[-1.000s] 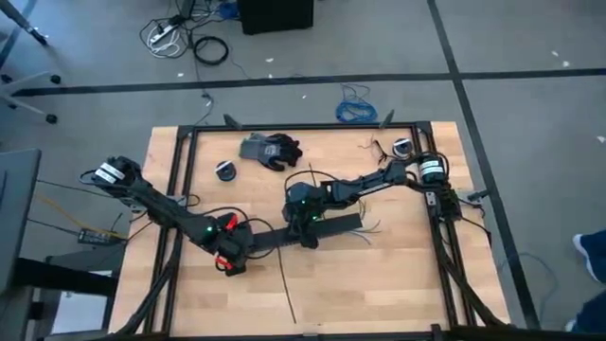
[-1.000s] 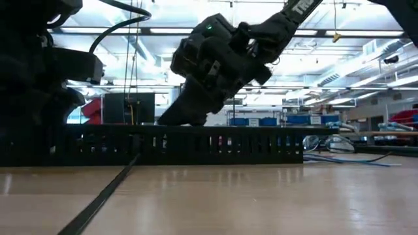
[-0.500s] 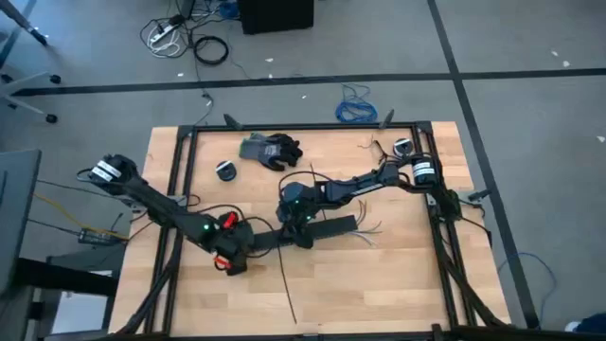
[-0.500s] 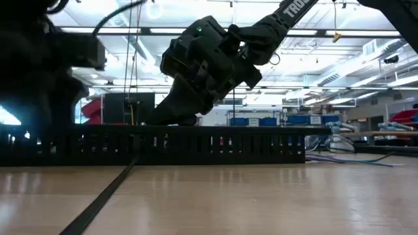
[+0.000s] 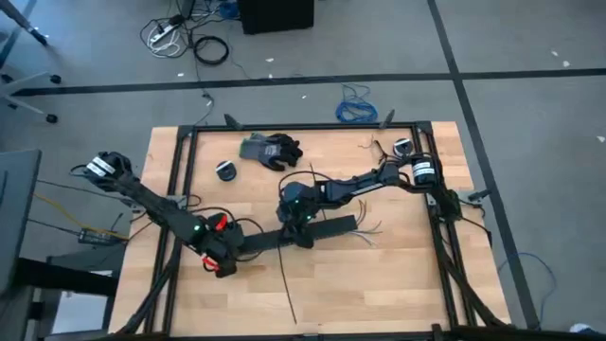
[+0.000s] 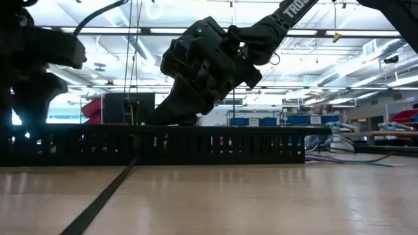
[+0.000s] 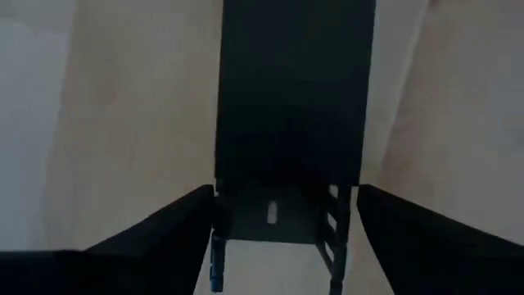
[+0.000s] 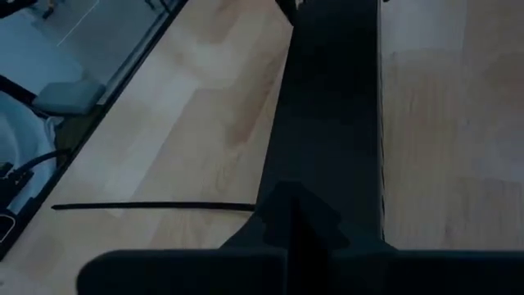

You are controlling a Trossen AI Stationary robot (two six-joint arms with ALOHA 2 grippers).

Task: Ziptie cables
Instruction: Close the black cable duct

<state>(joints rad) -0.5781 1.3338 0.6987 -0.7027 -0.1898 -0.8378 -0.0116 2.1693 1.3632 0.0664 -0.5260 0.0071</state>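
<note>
Landmark: slotted black cable duct (image 5: 301, 233) lying across the middle of the wooden surface (image 5: 398, 284)
Left gripper (image 5: 225, 254): at the duct's left end; in its wrist view the fingers (image 7: 151, 233) stand spread on either side of the duct's open end, not clenched on it
Right gripper (image 5: 296, 225): down on the duct near its middle; I cannot tell whether its fingers are closed or released
Cables (image 5: 365, 230): loose wires fanning out just off the duct's right end, unbundled as far as I can see
Zipties: one thin black ziptie (image 5: 285, 283) lies flat on the surface, running from the duct toward the near edge; a second I cannot make out
Other things: dark glove (image 5: 270, 150) and a small round item (image 5: 225, 170) on the far side of the duct, well apart from it
Progress: nothing tied yet, I judge; both arms are busy with the duct, the ziptie is untouched, and gathering and cinching the wires are all left to do
</note>
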